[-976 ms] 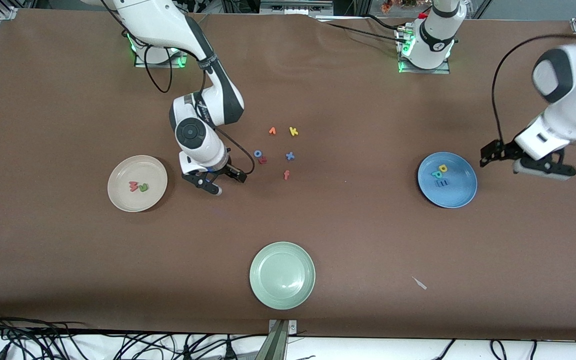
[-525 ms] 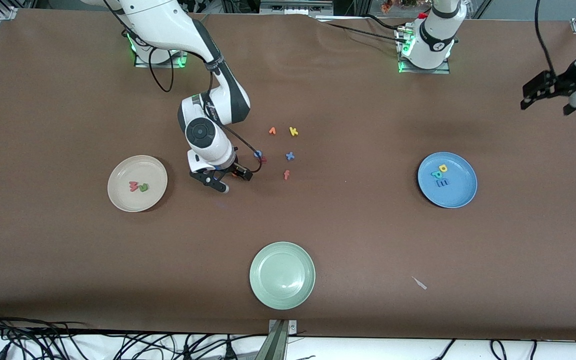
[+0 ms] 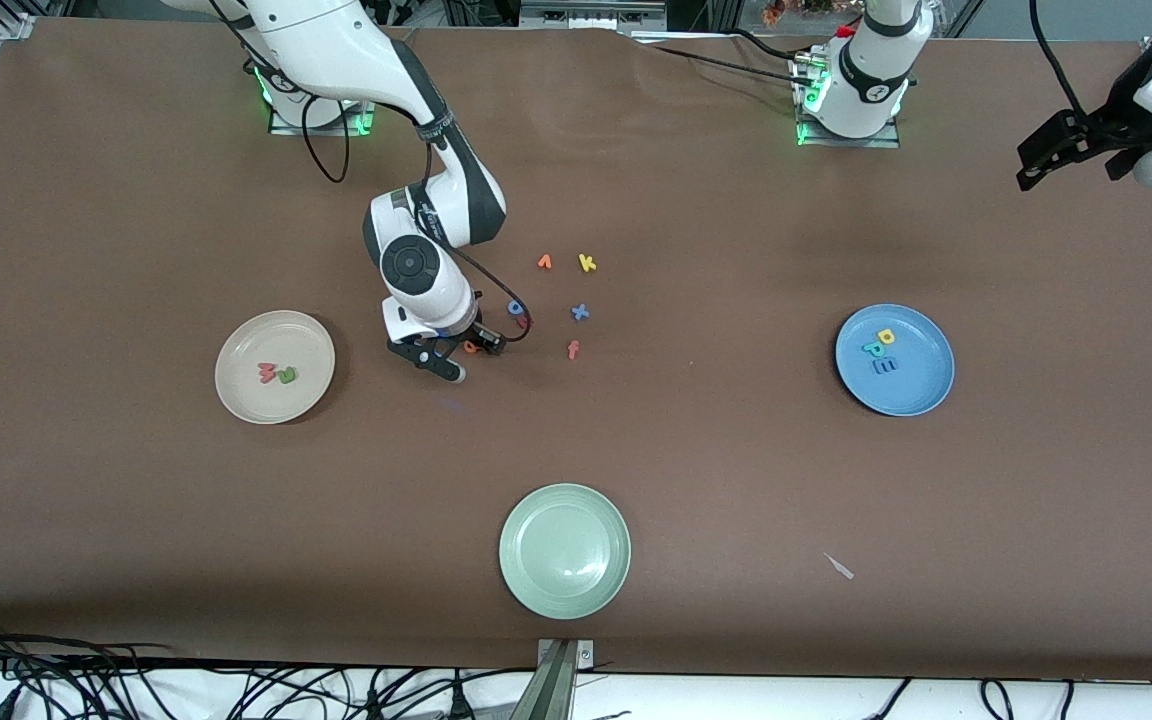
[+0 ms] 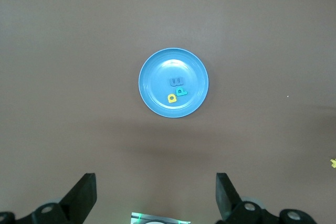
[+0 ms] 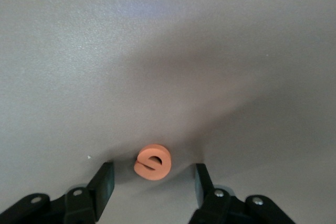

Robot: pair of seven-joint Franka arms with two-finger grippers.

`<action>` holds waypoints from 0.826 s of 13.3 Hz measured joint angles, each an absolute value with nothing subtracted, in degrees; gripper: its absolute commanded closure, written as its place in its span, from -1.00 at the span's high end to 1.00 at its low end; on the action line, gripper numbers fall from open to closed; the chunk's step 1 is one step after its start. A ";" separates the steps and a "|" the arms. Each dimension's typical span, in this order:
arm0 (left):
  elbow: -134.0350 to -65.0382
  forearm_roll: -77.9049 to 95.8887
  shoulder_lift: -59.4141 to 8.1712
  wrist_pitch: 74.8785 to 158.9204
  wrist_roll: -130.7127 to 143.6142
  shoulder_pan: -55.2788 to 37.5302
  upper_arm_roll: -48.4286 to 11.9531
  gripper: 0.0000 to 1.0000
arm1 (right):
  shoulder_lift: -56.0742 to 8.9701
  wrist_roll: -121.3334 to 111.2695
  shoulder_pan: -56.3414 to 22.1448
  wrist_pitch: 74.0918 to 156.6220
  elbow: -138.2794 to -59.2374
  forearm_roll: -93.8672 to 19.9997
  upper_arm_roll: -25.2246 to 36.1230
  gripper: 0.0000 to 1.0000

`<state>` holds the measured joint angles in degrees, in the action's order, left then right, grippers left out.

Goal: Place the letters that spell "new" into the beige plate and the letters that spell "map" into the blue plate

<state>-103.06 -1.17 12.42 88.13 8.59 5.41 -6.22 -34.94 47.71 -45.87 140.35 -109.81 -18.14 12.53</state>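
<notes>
My right gripper [image 5: 152, 182] is down at the table, open, with the orange e [image 5: 153, 162] lying between its fingers and a gap on each side. From the front, that e [image 3: 471, 347] shows beside the right gripper [image 3: 463, 358]. The beige plate [image 3: 276, 335] holds the red-pink w [image 3: 266, 373] and green n [image 3: 286, 376]. The blue plate [image 3: 911, 388] holds the yellow a [image 3: 886, 337], teal p [image 3: 875, 349] and blue m [image 3: 883, 365]. My left gripper [image 4: 156, 198] hangs open and empty, high above the table at the left arm's end, looking down on the blue plate [image 4: 157, 74].
Loose letters lie beside the right gripper, toward the left arm's end: blue o [image 3: 515, 308], a red letter [image 3: 525, 321], blue x [image 3: 580, 312], red-pink f [image 3: 573, 349], orange v shape [image 3: 544, 262], yellow k [image 3: 587, 263]. A pale green plate [image 3: 564, 550] sits near the front edge.
The right gripper has moved toward the loose letters and come down around the orange e, its fingers narrowing. The left arm has lifted away from beside the blue plate.
</notes>
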 measured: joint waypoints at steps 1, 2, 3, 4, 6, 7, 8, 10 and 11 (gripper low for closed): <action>-102.75 -1.16 11.85 88.17 8.65 5.41 -6.13 1.00 | -34.91 47.70 -45.87 140.36 -109.85 -18.14 12.52 -0.15; -102.21 -1.16 10.89 88.23 8.69 5.42 -6.09 1.00 | -34.74 47.70 -45.88 140.36 -109.83 -18.14 12.52 -0.29; -101.29 -1.16 9.56 88.35 8.74 5.41 -6.08 1.00 | -34.76 47.70 -45.88 140.35 -109.84 -18.14 12.52 -0.40; -100.17 -1.15 8.16 88.45 8.76 5.41 -6.06 1.00 | -34.71 47.70 -45.88 140.37 -109.81 -18.14 12.52 -0.47; -98.36 -0.79 6.12 88.49 8.81 5.42 -6.04 1.00 | -34.61 47.70 -45.89 140.35 -109.80 -18.14 12.52 -0.62; -97.69 0.29 5.50 88.49 8.85 5.42 -5.97 1.00 | -34.61 47.70 -45.90 140.35 -109.80 -18.14 12.52 -0.72; -96.86 1.27 4.90 88.49 8.89 5.43 -5.83 1.00 | -34.61 47.70 -45.90 140.35 -109.80 -18.14 12.52 -0.77; -94.70 1.55 3.45 88.49 8.91 5.45 -5.44 1.00 | -34.60 47.69 -45.90 140.34 -109.78 -18.14 12.52 -0.81; -93.80 1.56 2.74 88.48 8.91 5.47 -5.34 1.00 | -34.61 47.66 -45.89 140.33 -109.73 -18.14 12.53 -0.81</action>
